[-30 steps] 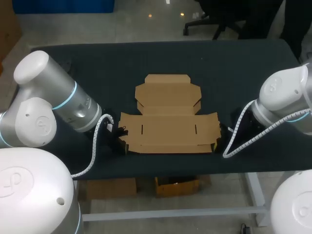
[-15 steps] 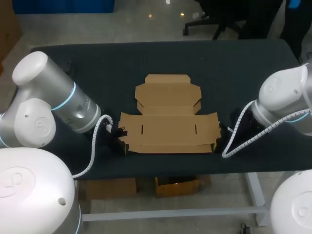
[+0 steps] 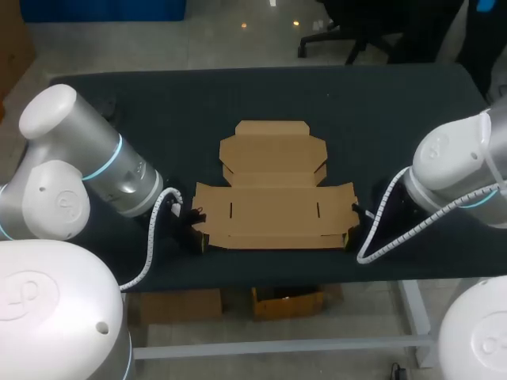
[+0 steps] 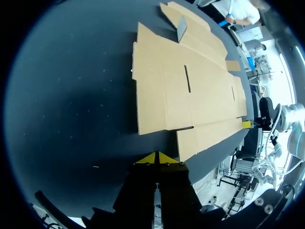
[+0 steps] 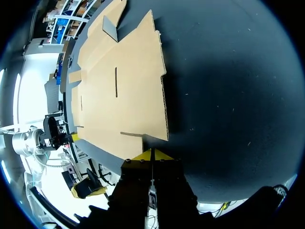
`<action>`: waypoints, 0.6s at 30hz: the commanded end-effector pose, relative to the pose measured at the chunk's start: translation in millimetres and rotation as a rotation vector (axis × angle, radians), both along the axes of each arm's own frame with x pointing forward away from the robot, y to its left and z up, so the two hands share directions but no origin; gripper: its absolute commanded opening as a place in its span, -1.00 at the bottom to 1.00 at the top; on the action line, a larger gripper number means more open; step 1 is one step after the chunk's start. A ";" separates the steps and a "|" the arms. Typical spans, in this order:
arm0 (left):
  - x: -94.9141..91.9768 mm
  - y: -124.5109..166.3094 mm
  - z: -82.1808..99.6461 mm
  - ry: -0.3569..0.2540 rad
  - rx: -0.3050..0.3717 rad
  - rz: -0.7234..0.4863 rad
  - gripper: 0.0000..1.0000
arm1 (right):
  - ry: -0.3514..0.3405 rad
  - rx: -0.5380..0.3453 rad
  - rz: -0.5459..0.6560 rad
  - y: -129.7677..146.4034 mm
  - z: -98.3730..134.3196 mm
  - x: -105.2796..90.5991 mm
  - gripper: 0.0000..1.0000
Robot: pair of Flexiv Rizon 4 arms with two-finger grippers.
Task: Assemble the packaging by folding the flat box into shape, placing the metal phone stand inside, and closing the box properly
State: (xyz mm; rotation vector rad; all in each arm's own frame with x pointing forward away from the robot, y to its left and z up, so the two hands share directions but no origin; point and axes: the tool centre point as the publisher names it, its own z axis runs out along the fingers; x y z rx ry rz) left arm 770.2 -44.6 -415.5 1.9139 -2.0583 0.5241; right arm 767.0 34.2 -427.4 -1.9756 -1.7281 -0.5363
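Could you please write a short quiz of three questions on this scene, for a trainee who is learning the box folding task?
1. True or false: the cardboard box already stands folded into shape.
2. Choose one: the left gripper has its fingers A) wide open, B) shut together, C) clamped on a box flap.
3. Fill in: in the head view, the right gripper sits by the box's near ____ corner.
Key: 1 false, it lies flat on the table; 2 B; 3 right.

One flat box [image 3: 273, 210], two claws [image 4: 156, 155] [image 5: 151, 153]
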 end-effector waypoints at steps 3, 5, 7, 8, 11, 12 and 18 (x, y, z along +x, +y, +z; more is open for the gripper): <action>-0.4 -0.8 -1.5 0.001 0.000 -0.003 -1.00 | 0.004 0.013 0.000 -1.2 -3.4 2.9 -1.00; -0.5 -1.1 -1.6 0.001 0.000 -0.004 -1.00 | 0.004 0.016 -0.001 -1.4 -3.5 3.4 -1.00; -0.5 -1.2 -1.6 0.000 -0.001 -0.005 -1.00 | 0.001 0.019 -0.002 -1.4 -2.8 3.8 -1.00; -0.5 -1.3 -1.6 0.000 -0.001 -0.005 -1.00 | -0.001 0.021 -0.002 -1.3 -2.2 3.8 -1.00; -0.6 -1.9 -1.7 0.001 -0.001 -0.006 -1.00 | -0.007 0.028 -0.003 -1.1 -1.1 4.1 -1.00; -0.5 -2.3 -1.9 0.001 -0.001 -0.007 -1.00 | -0.008 0.029 -0.003 -0.9 -0.8 4.2 -1.00; -0.3 -3.2 -2.2 0.002 0.000 -0.009 -1.00 | -0.015 0.039 0.003 1.9 1.0 4.4 -1.00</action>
